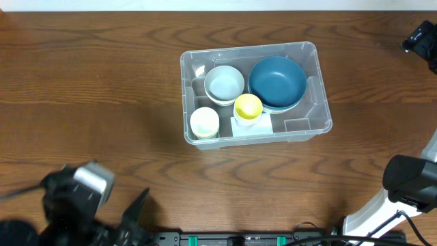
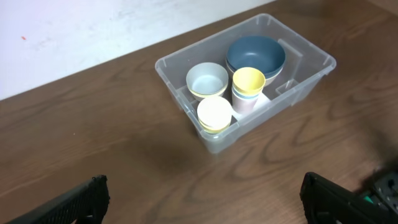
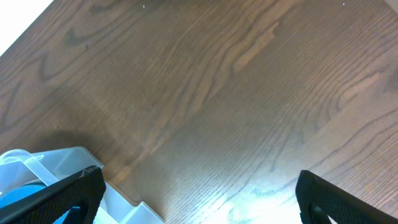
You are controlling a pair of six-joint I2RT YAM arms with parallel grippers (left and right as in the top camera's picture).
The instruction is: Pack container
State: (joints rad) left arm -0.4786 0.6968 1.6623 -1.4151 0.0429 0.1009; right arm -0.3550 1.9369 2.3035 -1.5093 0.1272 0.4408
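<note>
The left arm (image 1: pixel 75 195) is held high at the near left corner of the counter, its outline blurred in the overhead view. The left hand (image 2: pixel 204 190) has its two dark fingers (image 2: pixel 87 199) spread wide apart, one at each bottom corner of its wrist view. The right arm (image 1: pixel 408 179) stands bent at the near right edge, and the right hand (image 3: pixel 200 186) likewise has its fingers (image 3: pixel 74 196) fully apart.

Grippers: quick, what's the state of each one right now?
Left gripper: open, holding nothing.
Right gripper: open, holding nothing.
</note>
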